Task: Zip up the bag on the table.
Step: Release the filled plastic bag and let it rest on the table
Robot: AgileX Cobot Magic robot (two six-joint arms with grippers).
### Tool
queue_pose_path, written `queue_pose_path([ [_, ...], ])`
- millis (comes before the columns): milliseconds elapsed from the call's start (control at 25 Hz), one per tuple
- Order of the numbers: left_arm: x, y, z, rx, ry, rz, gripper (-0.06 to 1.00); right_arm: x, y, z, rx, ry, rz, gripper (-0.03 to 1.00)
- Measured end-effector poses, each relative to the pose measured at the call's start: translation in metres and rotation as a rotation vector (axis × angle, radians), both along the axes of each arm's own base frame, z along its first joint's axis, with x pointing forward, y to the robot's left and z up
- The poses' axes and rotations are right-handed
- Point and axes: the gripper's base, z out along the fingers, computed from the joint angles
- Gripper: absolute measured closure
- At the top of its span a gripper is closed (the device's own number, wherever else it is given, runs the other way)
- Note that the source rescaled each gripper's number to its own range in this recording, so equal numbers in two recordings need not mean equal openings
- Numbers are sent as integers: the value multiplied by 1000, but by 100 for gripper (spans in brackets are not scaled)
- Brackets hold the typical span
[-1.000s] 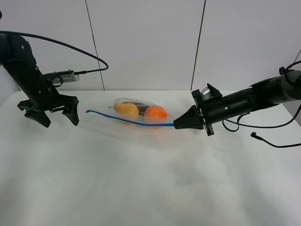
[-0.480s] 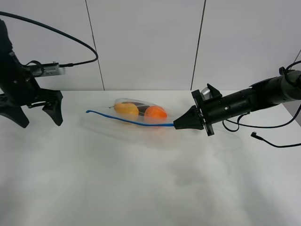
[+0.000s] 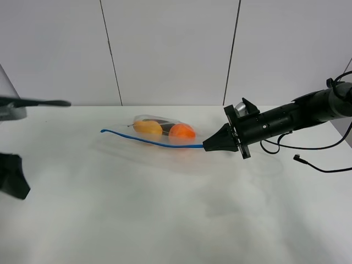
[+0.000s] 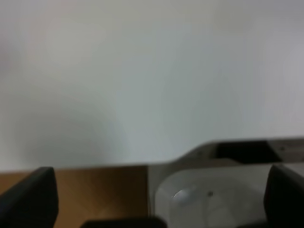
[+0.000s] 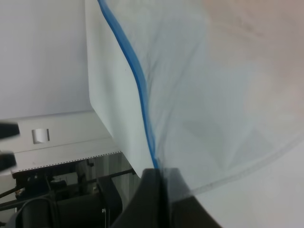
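The clear bag (image 3: pixel 160 130) lies on the white table (image 3: pixel 165 214) at the middle back, holding a yellow fruit (image 3: pixel 147 127) and an orange one (image 3: pixel 182 131). Its blue zipper strip (image 3: pixel 148 141) runs along the near edge. My right gripper (image 3: pixel 207 146) is shut on the strip's right end; the right wrist view shows the fingers (image 5: pixel 154 183) pinched on the strip (image 5: pixel 137 80). My left gripper (image 4: pixel 156 199) is open and empty, its fingertips (image 4: pixel 28 197) wide apart over the table's edge. In the high view only a blurred black part of it (image 3: pixel 12 176) shows at the far left.
A loose black cable (image 3: pixel 324 169) lies on the table at the right. In the left wrist view the table's rounded edge (image 4: pixel 180 159) shows, with wooden floor (image 4: pixel 99 185) and a grey base (image 4: pixel 213 194) below it.
The left arm has swung left and away from the bag, now nearly out of the high view. The right gripper and the bag have not moved.
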Motion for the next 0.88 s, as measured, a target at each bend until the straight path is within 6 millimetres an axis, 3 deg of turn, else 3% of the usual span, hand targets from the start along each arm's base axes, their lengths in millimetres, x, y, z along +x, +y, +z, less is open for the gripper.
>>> queue_pose_path([
  [160, -48, 3, -15, 27, -79, -2, -5, 0, 0, 0, 0, 0, 0, 97],
  [320, -79, 3, -26, 28, -244, 3, -5, 0, 0, 0, 0, 0, 0, 97],
  [880, -135, 3, -8, 18, -669, 11, -5, 0, 0, 0, -1, 0, 1, 97],
])
